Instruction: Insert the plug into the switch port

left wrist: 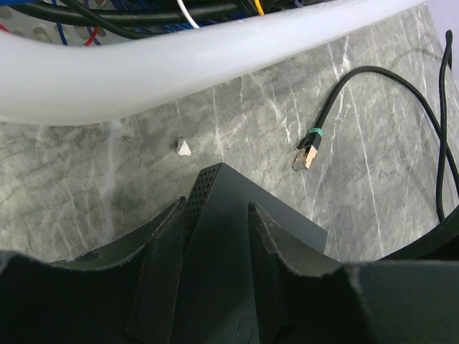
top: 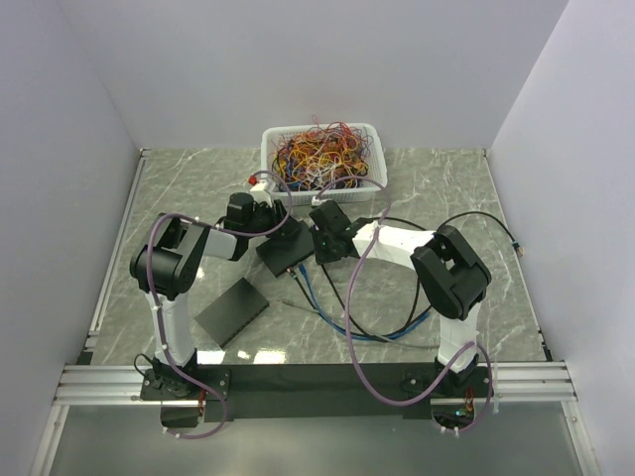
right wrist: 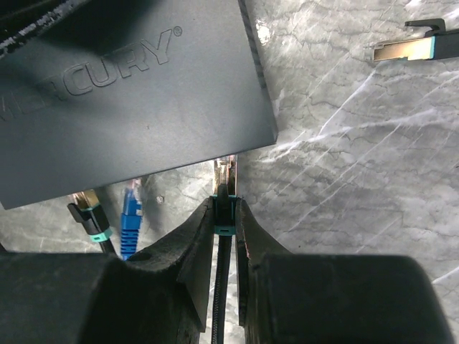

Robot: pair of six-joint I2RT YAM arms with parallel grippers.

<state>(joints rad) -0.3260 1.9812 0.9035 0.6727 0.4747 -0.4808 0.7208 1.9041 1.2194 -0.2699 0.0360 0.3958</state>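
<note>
Two tools are engaged, each closed on one task item. The left tool [left wrist: 217, 223] is clamped on the switch [right wrist: 129, 93], one finger on each side of the dark casing, and holds it tilted above the worktop [top: 446, 198]. The right tool [right wrist: 224, 213] is shut on the plug [right wrist: 226, 175] just behind its teal band, and the black braided cable runs back between the fingers.

Markings: the top face of the switch carries raised lettering reading "MERCURY" with a registered mark. The first letters are faint at the frame edge. No other writing can be read.

Edges and clearance:
- The plug tip sits at the lower edge of the switch, near its right corner. The pictures do not show whether it touches. The port openings are not visible in any view.
- A blue plug [right wrist: 130, 215] and a second black plug [right wrist: 90, 215] with a teal band lie just left of the right tool, by the same edge.
- Bare marbled worktop extends to the right of the switch, where a loose plug [left wrist: 308, 147] lies well apart.
- The white basket [top: 273, 139] of tangled wires stands close behind both tools.
- A flat dark box [top: 231, 310] lies near the left arm's base.
</note>
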